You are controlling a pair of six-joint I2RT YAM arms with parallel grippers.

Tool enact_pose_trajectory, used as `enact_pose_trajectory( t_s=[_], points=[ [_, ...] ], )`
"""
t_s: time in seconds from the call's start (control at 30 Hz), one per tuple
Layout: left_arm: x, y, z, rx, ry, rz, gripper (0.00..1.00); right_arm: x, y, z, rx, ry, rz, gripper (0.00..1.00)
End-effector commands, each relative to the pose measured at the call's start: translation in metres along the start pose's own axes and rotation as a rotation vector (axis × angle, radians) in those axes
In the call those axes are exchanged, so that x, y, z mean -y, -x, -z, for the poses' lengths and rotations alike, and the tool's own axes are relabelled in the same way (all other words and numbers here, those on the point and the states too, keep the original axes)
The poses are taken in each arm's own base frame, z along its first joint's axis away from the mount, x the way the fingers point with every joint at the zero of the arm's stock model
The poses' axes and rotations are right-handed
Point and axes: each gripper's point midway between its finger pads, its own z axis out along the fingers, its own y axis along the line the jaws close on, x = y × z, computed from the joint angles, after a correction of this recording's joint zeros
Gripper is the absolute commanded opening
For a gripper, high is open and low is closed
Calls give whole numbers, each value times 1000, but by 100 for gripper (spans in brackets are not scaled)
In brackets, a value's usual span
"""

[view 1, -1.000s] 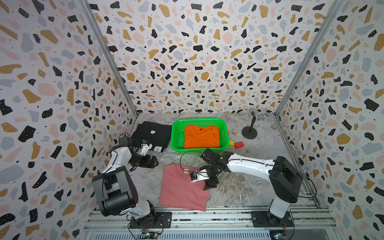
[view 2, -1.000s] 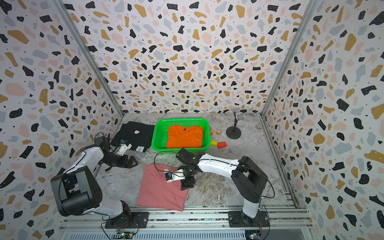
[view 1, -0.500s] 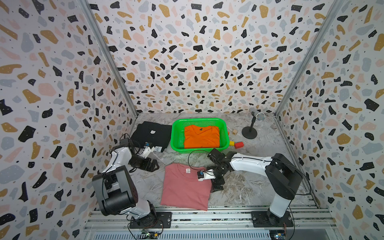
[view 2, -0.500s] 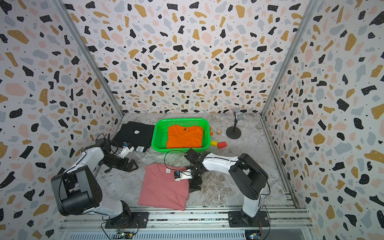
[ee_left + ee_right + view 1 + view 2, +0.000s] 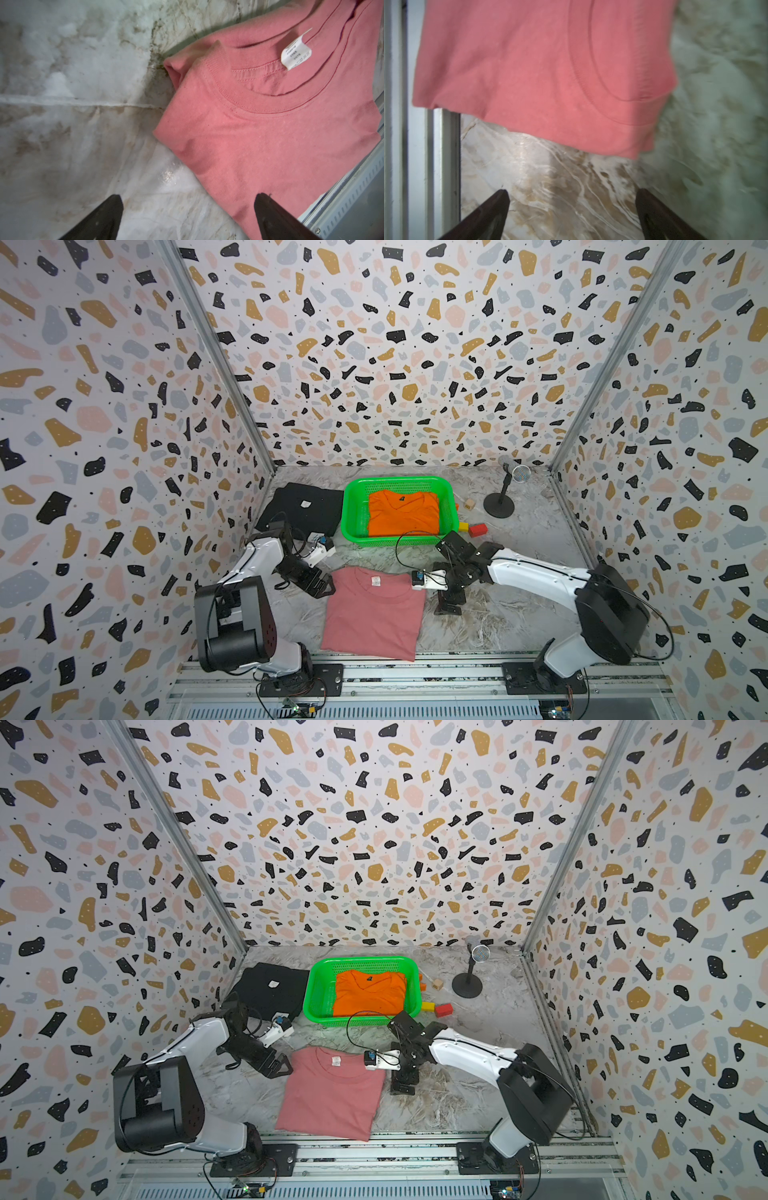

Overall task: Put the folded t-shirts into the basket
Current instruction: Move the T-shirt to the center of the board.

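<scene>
The pink folded t-shirt lies flat at the table's front, collar toward the basket. An orange t-shirt lies inside the green basket. Left of the basket rests the black t-shirt. My left gripper is open at the pink shirt's far left corner, one finger over its edge. My right gripper is open and empty over bare table, just right of the pink shirt.
A microphone stand stands at the back right. A red block, a yellow block and a wooden cube lie right of the basket. A metal rail runs along the front edge. Patterned walls close three sides.
My right gripper opened, let the pink shirt go and moved right off it. The shirt straightened and now lies flat. The left arm has moved toward the shirt.
</scene>
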Motion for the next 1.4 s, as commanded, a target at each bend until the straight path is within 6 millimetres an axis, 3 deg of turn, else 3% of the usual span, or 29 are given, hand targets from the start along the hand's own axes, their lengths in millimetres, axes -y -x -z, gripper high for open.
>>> enact_pose_trajectory(
  t_s=[0.0,0.07,0.13,0.2,0.37,0.53,0.7,1.0,1.37],
  points=[
    [4,0,-1,7,-8,3,100,68,21,46,183,-434,-327,100],
    [3,1,-2,19,1,-14,100,90,2,83,249,-659,-574,100],
    [2,1,-4,24,7,-35,100,82,-14,93,247,-675,-654,98],
    [1,-1,-6,21,12,-59,100,54,-6,83,273,-494,-620,90],
    [-1,-2,-6,15,26,-118,100,-1,4,53,257,-47,-883,79],
    [-3,-10,-10,-9,38,-173,100,-20,-8,28,159,219,-1249,70],
    [-2,-15,-15,-25,36,-215,100,-5,8,12,244,313,-1367,65],
    [-4,-19,-10,-56,56,-250,100,15,1,-32,106,304,-1424,34],
    [-9,-14,2,-42,67,-207,100,17,10,-48,44,269,-1298,35]
  ],
)
